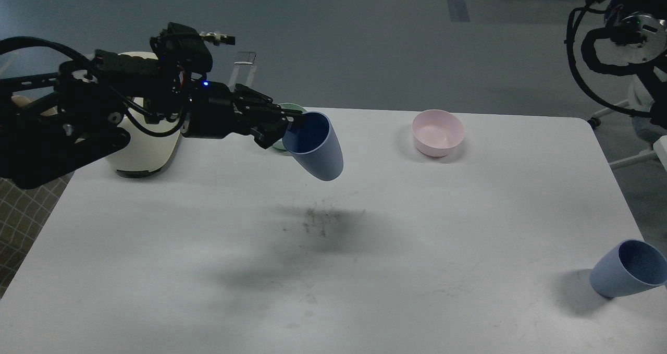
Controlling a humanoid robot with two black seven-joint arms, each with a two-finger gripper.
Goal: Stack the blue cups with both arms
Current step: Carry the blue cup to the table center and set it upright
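Note:
My left gripper (286, 122) is shut on the rim of one blue cup (317, 148) and holds it in the air above the middle of the white table (365, 249), tilted with its base down to the right. The second blue cup (628, 268) stands tilted at the table's front right corner, with nothing holding it. My right arm (620, 36) shows only as joints and cables at the top right; its gripper is out of view.
A pink bowl (437, 133) stands at the back right of centre. A green bowl (284, 145) is mostly hidden behind my left gripper. A cream toaster (143, 156) stands at the back left, partly hidden by my arm. A dirty smudge (320, 221) marks the table's middle.

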